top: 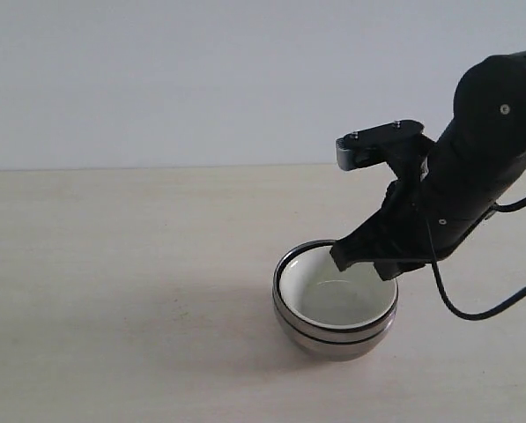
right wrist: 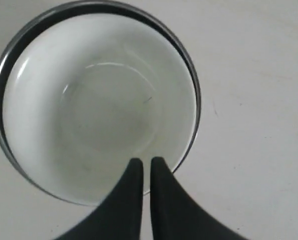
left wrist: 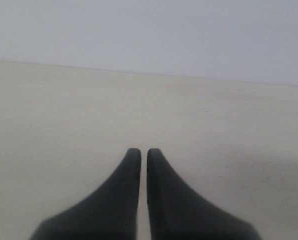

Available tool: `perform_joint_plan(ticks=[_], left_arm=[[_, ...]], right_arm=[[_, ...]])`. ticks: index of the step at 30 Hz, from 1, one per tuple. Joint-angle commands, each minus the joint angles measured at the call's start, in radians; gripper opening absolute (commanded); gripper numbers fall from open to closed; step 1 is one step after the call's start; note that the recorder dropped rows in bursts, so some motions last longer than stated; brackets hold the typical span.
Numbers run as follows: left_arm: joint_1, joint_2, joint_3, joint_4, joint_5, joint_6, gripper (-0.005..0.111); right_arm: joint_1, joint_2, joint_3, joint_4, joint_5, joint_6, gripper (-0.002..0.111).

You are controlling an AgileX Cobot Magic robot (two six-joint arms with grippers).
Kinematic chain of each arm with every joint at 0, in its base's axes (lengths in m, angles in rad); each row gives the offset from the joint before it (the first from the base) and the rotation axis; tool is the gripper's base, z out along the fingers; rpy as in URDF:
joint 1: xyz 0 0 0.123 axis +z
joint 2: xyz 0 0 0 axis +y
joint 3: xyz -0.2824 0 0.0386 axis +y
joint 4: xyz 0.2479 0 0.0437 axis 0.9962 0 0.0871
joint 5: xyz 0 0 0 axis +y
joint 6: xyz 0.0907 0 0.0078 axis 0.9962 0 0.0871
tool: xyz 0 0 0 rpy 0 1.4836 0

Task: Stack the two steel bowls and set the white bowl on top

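The two steel bowls sit nested one in the other on the table, right of the middle; a dark seam separates them. The white bowl rests inside the upper one, and its cream inside fills the right wrist view, ringed by the steel rim. My right gripper hovers over the stack's right-hand rim; its tips are shut with nothing between them. My left gripper is shut and empty over bare table, and is out of the exterior view.
The pale wooden table runs back to a plain white wall. A black cable loops down from the right arm beside the bowls.
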Motion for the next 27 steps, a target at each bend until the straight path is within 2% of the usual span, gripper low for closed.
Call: perform_joint_plan(ticks=[1, 5, 14, 27], left_arm=[[0.003, -0.002, 0.004, 0.001, -0.003, -0.009, 0.004], [0.003, -0.002, 0.004, 0.001, -0.003, -0.009, 0.004], [0.003, -0.002, 0.004, 0.001, -0.003, -0.009, 0.004], [0.003, -0.002, 0.004, 0.001, -0.003, -0.009, 0.004]], right_arm=[[0.07, 0.001, -0.011, 0.021, 0.067, -0.024, 0.0], [0.118, 0.029, -0.011, -0.033, 0.082, -0.016, 0.0], [0.116, 0.068, -0.003, -0.218, 0.076, 0.131, 0.0], [0.115, 0.118, -0.076, -0.218, 0.1, 0.113, 0.0]])
